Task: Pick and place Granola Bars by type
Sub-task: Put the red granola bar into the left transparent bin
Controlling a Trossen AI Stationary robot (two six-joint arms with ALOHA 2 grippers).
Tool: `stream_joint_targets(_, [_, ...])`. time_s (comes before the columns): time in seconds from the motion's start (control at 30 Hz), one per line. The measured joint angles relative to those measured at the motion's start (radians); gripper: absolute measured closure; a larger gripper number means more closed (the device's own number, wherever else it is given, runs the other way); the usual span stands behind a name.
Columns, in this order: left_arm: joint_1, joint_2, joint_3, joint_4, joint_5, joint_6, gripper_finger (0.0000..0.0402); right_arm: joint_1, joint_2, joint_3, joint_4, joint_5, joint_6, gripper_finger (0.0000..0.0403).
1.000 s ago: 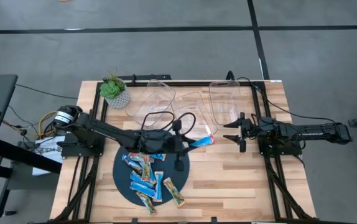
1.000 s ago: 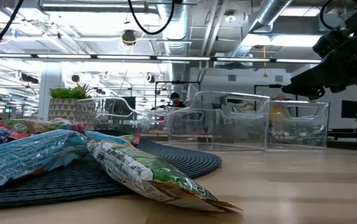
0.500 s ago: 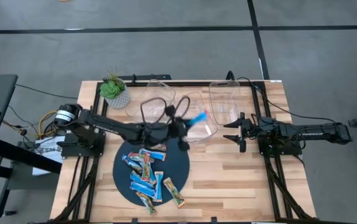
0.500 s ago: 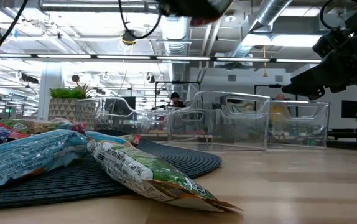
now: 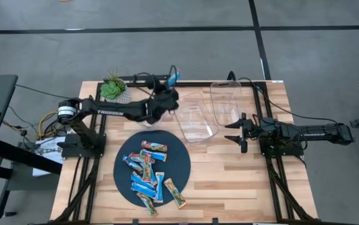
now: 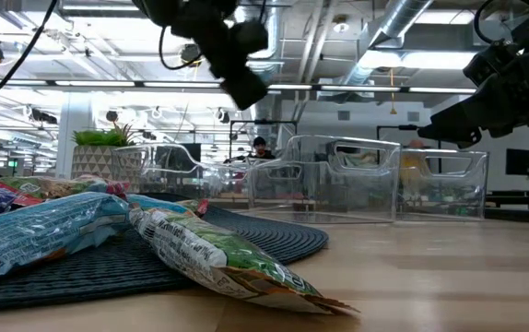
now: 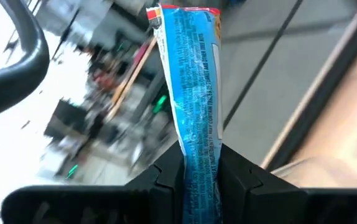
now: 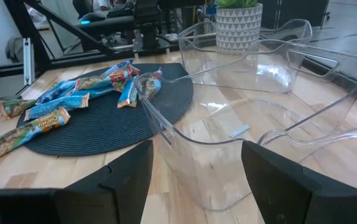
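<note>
High view: most of the Granola Bars (image 5: 149, 177) lie heaped on the dark round mat (image 5: 178, 157) at the table's front centre, roughly ten of them, mixed blue, orange and green wrappers, unsorted. The left gripper (image 5: 167, 92) is raised over the back-left clear bin (image 5: 147, 84), beside the potted plant (image 5: 113, 90), pinching a blue bar (image 5: 174, 78) that sticks up from its jaws. The middle bin (image 5: 195, 119) and the right bin (image 5: 224, 103) look empty apart from a small scrap in the middle one, though glare makes that hard to confirm. The right gripper (image 5: 239, 132) waits near the right bin, fingers spread, holding nothing. Low view: a green-wrapped bar (image 6: 218, 258) and a blue one (image 6: 43, 231) lie on the mat in the foreground; the bins behind show no obvious contents; the left arm hangs above, the right gripper (image 6: 449, 124) at upper right. Left wrist view: the jaws are pressed onto the lower end of the blue bar (image 7: 194, 118), which stands upright between them, not yet released. Right wrist view: the spread fingers (image 8: 129, 180) frame the clear bins and the pile on the mat beyond. Judgement: sorting is barely started; the first blue bar is about to be dropped, and nearly the whole pile remains to be picked and split by type.
</note>
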Motion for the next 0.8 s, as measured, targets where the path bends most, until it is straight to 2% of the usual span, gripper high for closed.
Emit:
stream_joint_targets(0.23, [0.092,0.0,0.0,-0.149,0.004,-0.072,0.0342,0.0,0.0,0.0,0.0,0.0,0.0,0.0163])
stream_joint_targets(0.33, [0.109,0.0,0.0,-0.216,0.052,-0.139,0.0342,0.0,0.0,0.0,0.0,0.0,0.0,0.0163])
stream_joint_targets(0.4, [0.116,-0.001,0.0,-0.267,0.131,-0.207,0.0342,0.0,0.0,0.0,0.0,0.0,0.0,0.0163])
stream_joint_targets(0.6, [0.155,-0.035,0.001,-0.509,0.498,-0.479,0.0342,0.0,0.0,0.0,0.0,0.0,0.0,0.0163])
stream_joint_targets(0.8, [0.214,-0.034,0.001,-0.712,0.664,-0.63,0.0342,0.0,0.0,0.0,0.0,0.0,0.0,0.0163])
